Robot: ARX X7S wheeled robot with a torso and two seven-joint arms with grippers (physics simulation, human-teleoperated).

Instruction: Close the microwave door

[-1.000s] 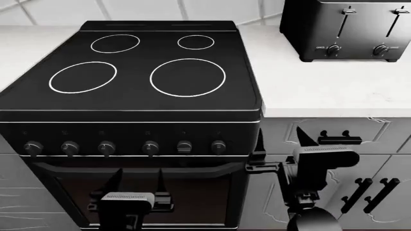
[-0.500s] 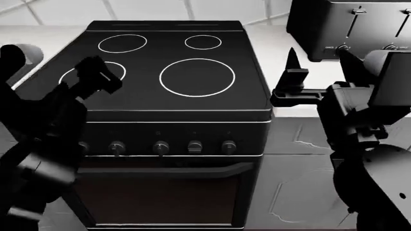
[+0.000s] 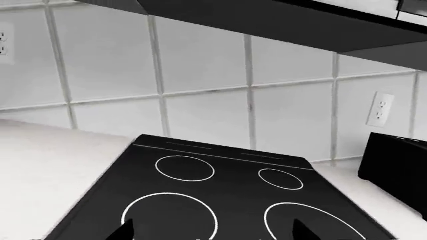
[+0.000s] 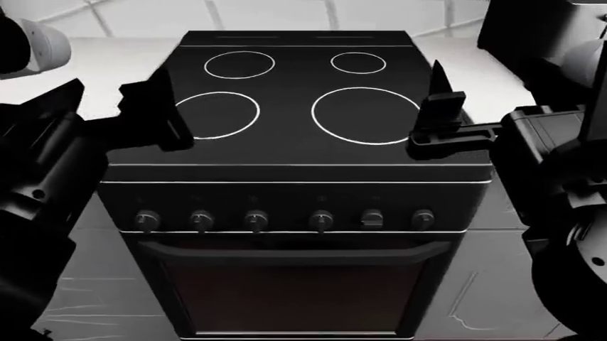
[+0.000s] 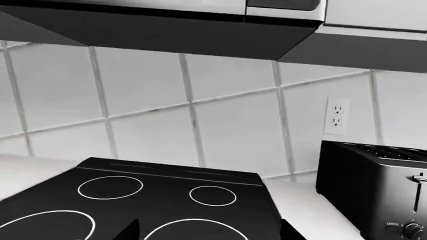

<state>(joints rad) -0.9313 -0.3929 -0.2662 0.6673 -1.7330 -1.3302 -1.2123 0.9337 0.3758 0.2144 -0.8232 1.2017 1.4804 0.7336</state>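
Observation:
The microwave (image 5: 200, 30) hangs above the stove, and only its dark underside and a strip of its steel front (image 5: 287, 6) show in the right wrist view. Its underside (image 3: 280, 20) also crosses the left wrist view. I cannot make out how the door stands. In the head view the microwave is out of view. My left gripper (image 4: 121, 89) is raised at the stove's left edge, open and empty. At the stove's right edge my right gripper (image 4: 479, 85) is also raised, open and empty. Both sets of fingertips (image 3: 127, 231) (image 5: 131, 231) stand wide apart.
A black stove (image 4: 303, 106) with four ring burners and a row of knobs (image 4: 284, 219) stands below, white counter (image 4: 104, 57) on either side. A black toaster (image 5: 373, 185) sits on the right counter. The tiled wall (image 5: 147, 110) carries outlets (image 5: 335, 115).
Both arms rose from in front of the oven door and the cabinet to its right to stove-top height. The head view shifted, so the stove now sits further right and the toaster is mostly out of frame.

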